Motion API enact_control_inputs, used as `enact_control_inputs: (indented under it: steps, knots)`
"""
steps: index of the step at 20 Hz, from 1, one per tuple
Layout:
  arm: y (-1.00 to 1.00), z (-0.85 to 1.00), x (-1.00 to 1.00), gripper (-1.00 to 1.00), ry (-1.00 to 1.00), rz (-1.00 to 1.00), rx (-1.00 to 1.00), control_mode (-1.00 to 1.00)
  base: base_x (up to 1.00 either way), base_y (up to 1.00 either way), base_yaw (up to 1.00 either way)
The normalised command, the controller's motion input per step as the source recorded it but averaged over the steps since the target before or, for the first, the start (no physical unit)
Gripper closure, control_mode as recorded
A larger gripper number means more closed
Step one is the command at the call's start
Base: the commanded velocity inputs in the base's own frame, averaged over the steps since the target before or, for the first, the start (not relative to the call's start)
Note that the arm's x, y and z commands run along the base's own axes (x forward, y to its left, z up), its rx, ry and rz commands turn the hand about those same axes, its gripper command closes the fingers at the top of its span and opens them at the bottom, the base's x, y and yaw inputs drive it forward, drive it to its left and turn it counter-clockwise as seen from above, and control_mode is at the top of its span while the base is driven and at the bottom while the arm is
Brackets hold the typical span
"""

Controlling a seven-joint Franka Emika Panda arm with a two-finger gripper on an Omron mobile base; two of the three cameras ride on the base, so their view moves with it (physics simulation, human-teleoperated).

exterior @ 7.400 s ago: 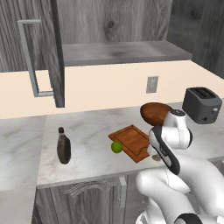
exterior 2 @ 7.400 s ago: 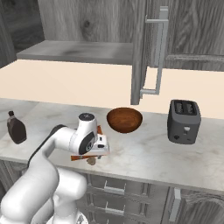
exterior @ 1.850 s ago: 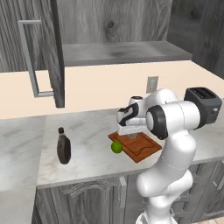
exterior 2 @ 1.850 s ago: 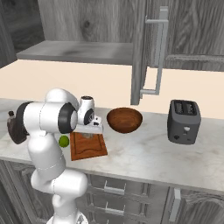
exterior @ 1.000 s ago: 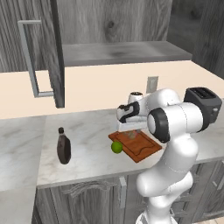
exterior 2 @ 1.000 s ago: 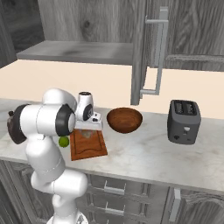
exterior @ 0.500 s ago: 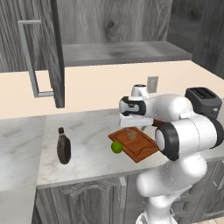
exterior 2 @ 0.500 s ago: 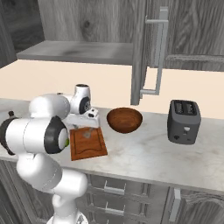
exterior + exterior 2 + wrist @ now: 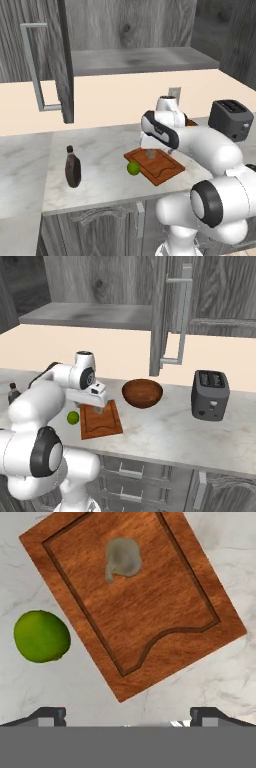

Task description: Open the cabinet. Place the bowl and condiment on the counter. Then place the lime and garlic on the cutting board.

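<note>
My gripper [image 9: 128, 716] hangs open above the cutting board [image 9: 150, 607], with nothing between its fingertips [image 9: 47, 714]. The pale garlic [image 9: 122, 558] rests on the board, free of the gripper. The lime [image 9: 41, 636] sits on the counter [image 9: 220, 677] just off the board's edge. In the right base view the gripper [image 9: 96, 402] hovers over the board [image 9: 102, 423], with the wooden bowl [image 9: 142, 392] to its right on the counter. The condiment bottle [image 9: 73, 167] stands on the counter to the left. The cabinet door [image 9: 62, 60] is swung open.
A dark toaster [image 9: 210, 395] stands on the counter right of the bowl. The open door's bar handle [image 9: 182, 321] juts out over the counter. Base cabinets [image 9: 95, 225] run below the counter's front edge.
The jaws have spread wider and the hand has risen off the board. The garlic stays on the board, let go.
</note>
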Motion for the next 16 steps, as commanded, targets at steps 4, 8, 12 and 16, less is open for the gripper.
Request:
enact_control_inputs:
  steps: [4,8,12,16]
  knots:
    - [0.45,0.36,-0.18,-1.0,-0.01,0.0,0.0,-1.0,0.0,0.0,0.0]
    - [0.46,0.13,0.0,-1.0,0.0,0.0,-0.01,-1.0,0.0,0.0,0.0]
    - [0.32,0.0,0.08,-1.0,0.0,0.0,-0.04,-1.0,0.0,0.0,0.0]
    - [0.22,0.0,0.32,-1.0,0.0,0.0,-0.02,-1.0,0.0,0.0,0.0]
